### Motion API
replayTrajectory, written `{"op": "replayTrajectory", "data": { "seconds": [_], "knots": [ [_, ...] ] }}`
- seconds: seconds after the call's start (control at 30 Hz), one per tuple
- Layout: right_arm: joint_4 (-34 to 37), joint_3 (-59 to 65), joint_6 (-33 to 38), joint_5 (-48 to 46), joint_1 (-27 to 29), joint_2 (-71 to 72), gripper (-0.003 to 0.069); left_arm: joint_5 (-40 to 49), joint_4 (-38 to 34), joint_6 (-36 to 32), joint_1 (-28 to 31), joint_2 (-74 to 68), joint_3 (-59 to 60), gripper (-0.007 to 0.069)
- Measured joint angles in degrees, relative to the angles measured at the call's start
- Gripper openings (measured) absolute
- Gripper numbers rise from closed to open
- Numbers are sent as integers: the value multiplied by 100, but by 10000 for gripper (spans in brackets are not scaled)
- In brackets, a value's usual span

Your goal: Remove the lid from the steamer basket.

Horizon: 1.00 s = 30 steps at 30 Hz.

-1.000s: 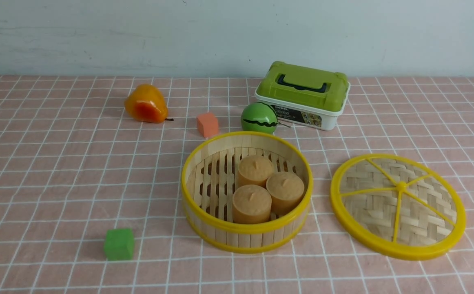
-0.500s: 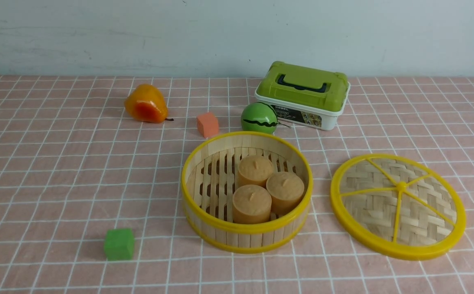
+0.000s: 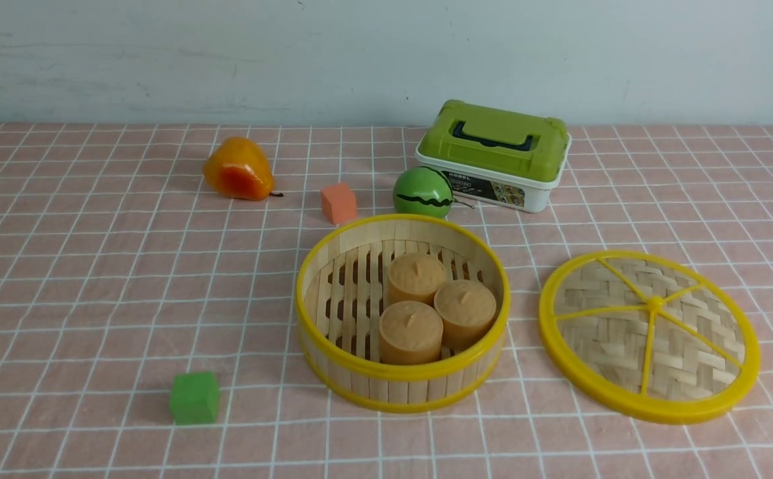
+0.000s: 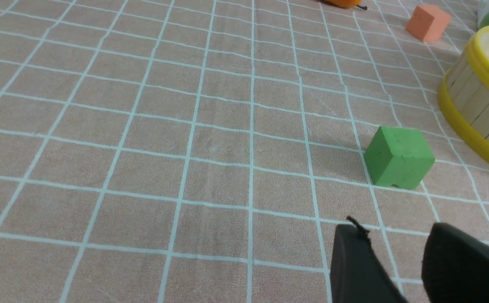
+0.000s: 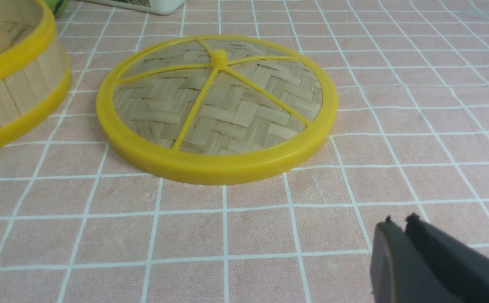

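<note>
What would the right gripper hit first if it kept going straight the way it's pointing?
Probably the lid, at its near yellow rim. The shut right gripper points across bare cloth toward it, though it may pass the rim's edge; depth is hard to judge.

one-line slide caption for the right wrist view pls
Round woven bamboo lid with yellow rim lying flat on pink checked tablecloth beside slatted bamboo steamer basket.

Steamer basket (image 3: 402,313) centre, three buns (image 3: 436,307) inside; lid (image 3: 648,336) flat on tablecloth (image 3: 94,299) just right; watermelon (image 3: 422,192), box (image 3: 494,154) behind.
</note>
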<state>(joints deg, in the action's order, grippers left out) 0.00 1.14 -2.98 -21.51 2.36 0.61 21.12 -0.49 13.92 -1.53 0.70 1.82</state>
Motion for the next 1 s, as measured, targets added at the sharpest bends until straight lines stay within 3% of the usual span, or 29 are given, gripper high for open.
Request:
{"op": "replayTrajectory", "data": {
  "seconds": [1.0],
  "knots": [
    [0, 0, 0, -8, 0, 0, 56, 0, 0, 0, 0, 0, 0, 239]
  ]
}}
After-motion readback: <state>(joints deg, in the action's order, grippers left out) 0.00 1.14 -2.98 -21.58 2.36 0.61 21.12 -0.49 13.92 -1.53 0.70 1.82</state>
